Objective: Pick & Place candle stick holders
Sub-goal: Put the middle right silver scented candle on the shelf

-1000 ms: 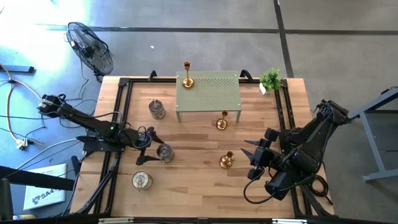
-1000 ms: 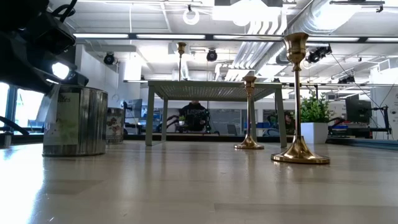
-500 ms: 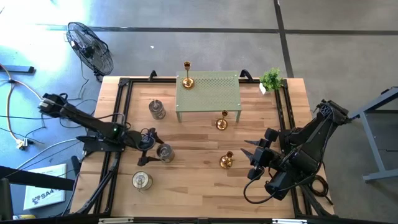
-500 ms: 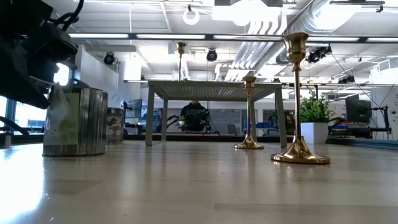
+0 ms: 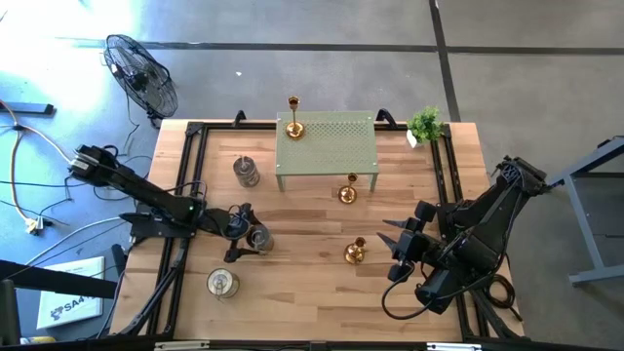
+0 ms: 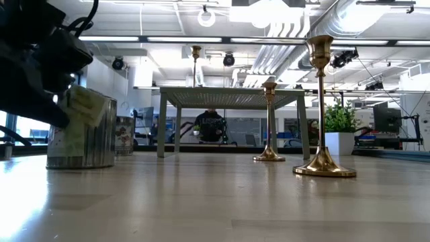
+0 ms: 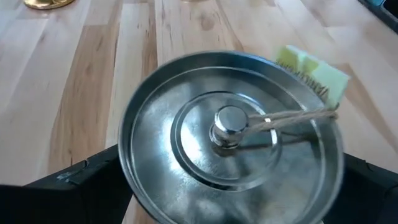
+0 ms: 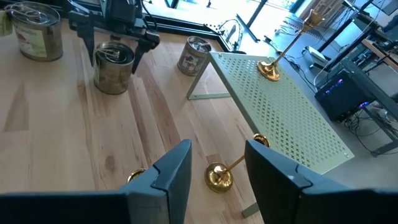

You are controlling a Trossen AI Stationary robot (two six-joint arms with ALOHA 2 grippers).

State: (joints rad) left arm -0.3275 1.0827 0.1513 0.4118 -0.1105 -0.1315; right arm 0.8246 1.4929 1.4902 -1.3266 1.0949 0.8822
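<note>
Left gripper (image 5: pixel 248 237) wide open around silver jar holder (image 5: pixel 258 237) at table's left-middle, fingers either side, not clamped. Right gripper (image 5: pixel 394 248) parked at right side, partly open, empty, near short gold holder (image 5: pixel 354 253). Other gold holders: one on green perforated stand (image 5: pixel 328 146), one just in front of it. Two more silver jars on left.

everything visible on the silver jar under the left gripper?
The silver jar is a squat, shiny metal cylinder standing upright on the wood table, mid-left. Its round lid has concentric ridges and a small central knob; twine runs from the knob to a pale green tag hanging over the rim. The left gripper straddles it, fingers open on either side; contact isn't clear.
</note>
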